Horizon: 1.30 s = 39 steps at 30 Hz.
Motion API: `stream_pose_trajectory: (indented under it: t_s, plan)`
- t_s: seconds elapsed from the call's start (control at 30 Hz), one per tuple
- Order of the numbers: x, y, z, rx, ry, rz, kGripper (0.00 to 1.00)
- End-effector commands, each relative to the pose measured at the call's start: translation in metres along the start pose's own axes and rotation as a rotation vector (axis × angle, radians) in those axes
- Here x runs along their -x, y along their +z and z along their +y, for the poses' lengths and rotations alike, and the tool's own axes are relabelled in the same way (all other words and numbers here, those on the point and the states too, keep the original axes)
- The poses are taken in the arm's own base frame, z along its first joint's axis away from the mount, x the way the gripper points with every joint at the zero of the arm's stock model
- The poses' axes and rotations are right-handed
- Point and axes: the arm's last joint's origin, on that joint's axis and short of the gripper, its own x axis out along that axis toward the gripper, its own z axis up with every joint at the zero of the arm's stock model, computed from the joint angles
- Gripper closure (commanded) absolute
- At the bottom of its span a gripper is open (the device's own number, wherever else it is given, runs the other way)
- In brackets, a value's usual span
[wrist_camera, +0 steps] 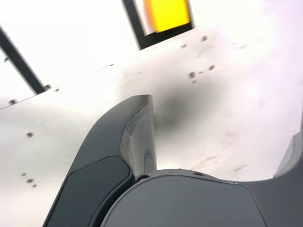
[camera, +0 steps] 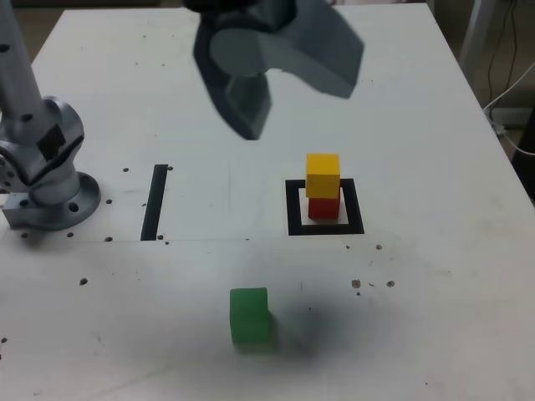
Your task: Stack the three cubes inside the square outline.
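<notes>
Inside the square outline (camera: 292,209) a yellow cube (camera: 323,175) sits on top of a red cube (camera: 324,207). The green cube (camera: 249,316) lies alone on the table nearer the front, apart from the outline. My gripper (camera: 299,110) hangs above the table in front of the stack, blurred, its jaws spread wide with nothing between them. In the wrist view the yellow cube (wrist_camera: 166,13) and a corner of the square outline (wrist_camera: 158,38) show beyond my open gripper (wrist_camera: 218,135). The red and green cubes are out of that view.
A straight black tape strip (camera: 155,202) lies to the exterior view's left of the outline. The arm's grey base (camera: 46,180) stands at the table's left edge. Cables hang past the table's right edge (camera: 510,100).
</notes>
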Motion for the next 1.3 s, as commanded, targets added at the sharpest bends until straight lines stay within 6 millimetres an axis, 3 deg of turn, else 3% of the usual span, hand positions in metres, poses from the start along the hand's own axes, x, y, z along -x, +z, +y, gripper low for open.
stream_pose_trajectory:
  t_s: [0.0,0.3,0.63,0.9,1.27]
  plan:
    - [-0.001,-0.007,-0.002,0.006,-0.011,0.034,0.01]
    - [-0.037,-0.017,-0.017,0.014,-0.079,0.196,0.0]
    - [-0.087,-0.01,-0.058,-0.042,-0.184,0.283,0.01]
    - [-0.11,-0.005,-0.082,-0.035,-0.201,0.348,0.02]
    - [-0.151,0.014,-0.103,-0.031,-0.225,0.393,0.04]
